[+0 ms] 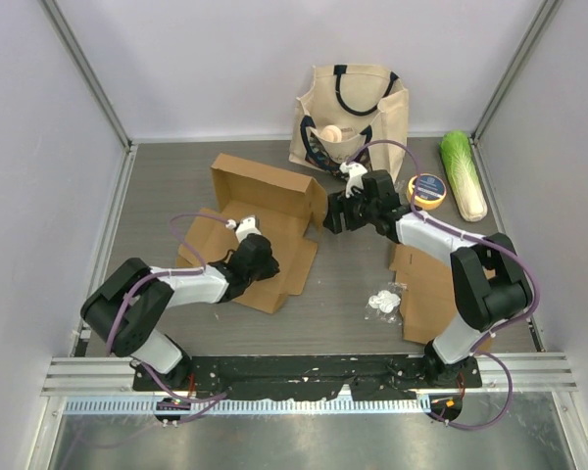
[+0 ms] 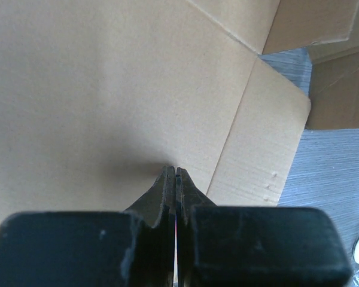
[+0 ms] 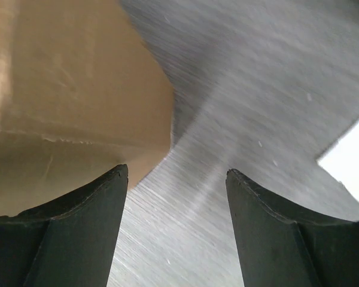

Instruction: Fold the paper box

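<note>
The brown paper box (image 1: 265,211) lies partly opened at centre-left, its back wall raised and its flaps spread on the table. My left gripper (image 1: 258,258) is shut and empty, its tips resting on the box's flat inner panel (image 2: 107,89); the closed fingertips (image 2: 169,174) touch the cardboard. My right gripper (image 1: 331,217) is open at the right end of the raised back wall. In the right wrist view a cardboard flap (image 3: 78,89) sits beside the left finger (image 3: 102,203), and bare table shows between the jaws of the right gripper (image 3: 177,173).
A beige tote bag (image 1: 351,113) stands at the back. A napa cabbage (image 1: 465,174) and a yellow round tin (image 1: 427,190) lie at the back right. A second flat cardboard sheet (image 1: 426,289) and a white plastic packet (image 1: 384,299) lie under the right arm.
</note>
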You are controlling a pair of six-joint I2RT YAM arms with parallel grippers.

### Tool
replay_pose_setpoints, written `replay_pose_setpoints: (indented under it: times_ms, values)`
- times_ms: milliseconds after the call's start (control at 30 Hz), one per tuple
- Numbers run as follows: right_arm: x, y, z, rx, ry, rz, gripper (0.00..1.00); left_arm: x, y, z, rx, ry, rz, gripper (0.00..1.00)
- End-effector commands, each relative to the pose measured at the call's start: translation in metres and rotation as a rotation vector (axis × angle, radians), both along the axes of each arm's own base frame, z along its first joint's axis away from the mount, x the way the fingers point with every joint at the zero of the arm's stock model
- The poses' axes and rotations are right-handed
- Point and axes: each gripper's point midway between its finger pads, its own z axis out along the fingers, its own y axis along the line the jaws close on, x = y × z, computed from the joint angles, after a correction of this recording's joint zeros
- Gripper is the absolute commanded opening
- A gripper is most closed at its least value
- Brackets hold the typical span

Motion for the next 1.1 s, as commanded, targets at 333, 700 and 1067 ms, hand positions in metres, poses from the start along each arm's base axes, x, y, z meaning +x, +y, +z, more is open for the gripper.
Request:
replay_pose_setpoints:
  times_ms: [333, 700, 1067]
  values:
    - [-0.005, 0.093, 0.067, 0.208, -0.29, 0.371, 0.73, -0.002, -0.018, -0.02, -0.102, 0.068, 0.015, 0.0]
    - [0.017, 0.058, 0.051, 0.105, -0.208, 0.166, 0.73, 0.004, -0.05, 0.04, -0.186, -0.062, -0.179, 0.09]
    - [0.024, 0.012, 0.042, 0.069, -0.173, 0.046, 0.73, 0.026, -0.065, 0.049, -0.183, -0.077, -0.165, 0.1]
